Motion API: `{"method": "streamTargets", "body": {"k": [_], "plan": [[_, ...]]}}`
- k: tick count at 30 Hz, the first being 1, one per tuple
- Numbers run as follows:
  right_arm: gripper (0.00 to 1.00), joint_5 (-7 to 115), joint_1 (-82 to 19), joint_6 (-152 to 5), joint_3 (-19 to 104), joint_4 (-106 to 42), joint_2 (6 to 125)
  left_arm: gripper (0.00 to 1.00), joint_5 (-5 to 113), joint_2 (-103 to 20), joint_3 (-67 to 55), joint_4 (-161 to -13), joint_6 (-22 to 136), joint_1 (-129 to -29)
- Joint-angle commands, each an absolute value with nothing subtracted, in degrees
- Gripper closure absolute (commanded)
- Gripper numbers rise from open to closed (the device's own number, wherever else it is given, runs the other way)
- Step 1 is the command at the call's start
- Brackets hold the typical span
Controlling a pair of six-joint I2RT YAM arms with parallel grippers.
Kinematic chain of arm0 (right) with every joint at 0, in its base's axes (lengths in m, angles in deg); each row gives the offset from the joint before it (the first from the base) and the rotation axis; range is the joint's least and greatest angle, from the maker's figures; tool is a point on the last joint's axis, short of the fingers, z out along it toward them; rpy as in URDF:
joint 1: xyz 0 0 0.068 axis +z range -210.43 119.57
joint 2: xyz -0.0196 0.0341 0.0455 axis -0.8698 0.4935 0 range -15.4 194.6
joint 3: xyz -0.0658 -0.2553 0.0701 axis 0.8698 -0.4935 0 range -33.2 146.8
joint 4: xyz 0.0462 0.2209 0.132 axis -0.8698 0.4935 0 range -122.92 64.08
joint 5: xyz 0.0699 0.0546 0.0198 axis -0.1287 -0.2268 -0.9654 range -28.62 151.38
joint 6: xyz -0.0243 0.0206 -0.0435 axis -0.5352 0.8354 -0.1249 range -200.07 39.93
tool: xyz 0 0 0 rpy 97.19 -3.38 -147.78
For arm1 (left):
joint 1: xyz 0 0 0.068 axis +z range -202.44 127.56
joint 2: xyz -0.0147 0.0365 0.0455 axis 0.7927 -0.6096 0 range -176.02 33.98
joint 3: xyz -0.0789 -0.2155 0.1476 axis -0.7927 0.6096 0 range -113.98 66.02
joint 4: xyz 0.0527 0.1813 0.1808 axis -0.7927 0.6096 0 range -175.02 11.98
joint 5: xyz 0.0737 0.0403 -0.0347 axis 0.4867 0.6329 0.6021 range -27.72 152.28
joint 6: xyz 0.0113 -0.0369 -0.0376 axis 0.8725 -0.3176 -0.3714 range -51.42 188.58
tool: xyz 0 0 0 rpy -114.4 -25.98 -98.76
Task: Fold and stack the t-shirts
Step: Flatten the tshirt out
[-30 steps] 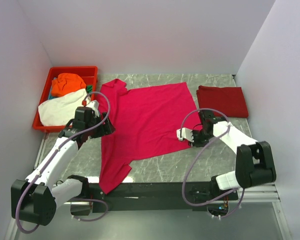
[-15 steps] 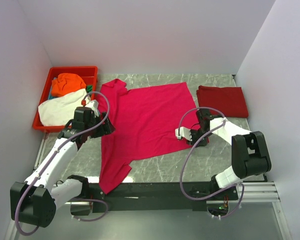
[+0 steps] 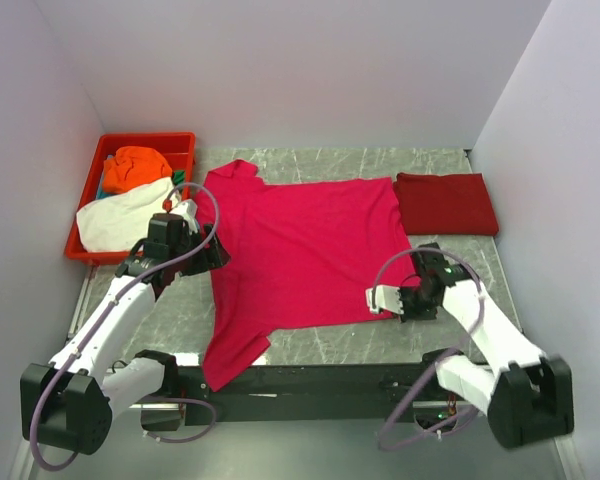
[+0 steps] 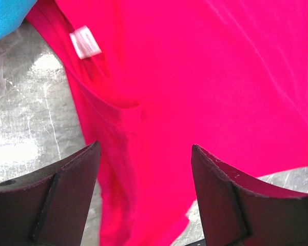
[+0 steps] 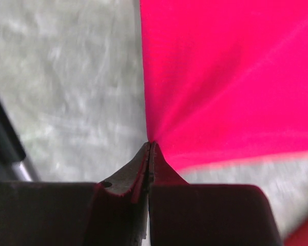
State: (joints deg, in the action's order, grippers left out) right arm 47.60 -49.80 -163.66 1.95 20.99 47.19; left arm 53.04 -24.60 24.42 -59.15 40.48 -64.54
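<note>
Pulled back toward its base, the right pincer (image 5: 150,146), clamped on a corner of the pink-red t-shirt (image 3: 300,250), has stretched it flat ahead and beneath the gaping left pincer (image 4: 143,151); that thin pinch may slip under tension.

Parted jaws over pink-red t-shirt (image 4: 220,77), white label (image 4: 85,41), grey table (image 4: 25,102)

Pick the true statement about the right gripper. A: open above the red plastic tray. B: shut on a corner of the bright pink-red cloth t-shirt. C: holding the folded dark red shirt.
B: in the right wrist view the right gripper pinches the corner of the bright pink-red cloth t-shirt, jaws closed.
</note>
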Motion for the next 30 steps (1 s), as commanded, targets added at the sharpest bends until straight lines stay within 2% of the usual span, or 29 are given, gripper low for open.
{"method": "streamTargets", "body": {"k": [1, 3, 4, 5, 6, 9, 14, 18, 22, 30], "plan": [[1.00, 52.4, -49.7, -166.5, 2.4, 31.9, 38.7, 0.24, 51.8, -24.5, 21.3, -62.1, 41.9, -64.7], [1.00, 49.5, -49.8, -166.3, 3.5, 35.1, 36.3, 0.24, 51.3, -25.7, 19.4, -62.7, 42.4, -64.7], [0.97, 48.8, -49.7, -165.7, 4.8, 35.7, 36.0, 0.24, 50.7, -27.3, 18.5, -62.6, 42.5, -64.7], [0.93, 47.9, -49.8, -165.2, 5.5, 36.2, 36.0, 0.24, 50.2, -28.2, 16.7, -62.4, 42.4, -64.7], [0.82, 47.4, -49.7, -163.2, 6.3, 35.9, 36.2, 0.24, 49.5, -29.1, 15.9, -62.4, 42.2, -64.8], [0.67, 45.2, -49.8, -157.4, 9.5, 31.8, 36.5, 0.25, 47.0, -33.3, 14.0, -62.5, 42.1, -65.2], [0.63, 39.6, -52.6, -143.6, 15.4, 15.3, 42.5, 0.27, 48.3, -40.6, 8.9, -60.9, 43.3, -70.1], [0.60, 31.8, -58.8, -126.4, 24.6, 9.3, 57.6, 0.30, 51.5, -47.8, 3.4, -58.5, 44.0, -73.9], [0.60, 26.4, -61.8, -116.7, 32.5, 7.8, 69.9, 0.40, 55.5, -56.3, 0.8, -58.1, 41.3, -75.8], [0.60, 39.7, -62.1, -111.4, 32.6, 1.1, 80.0, 0.43, 62.0, -65.2, 3.4, -62.4, 35.5, -80.3]]}}
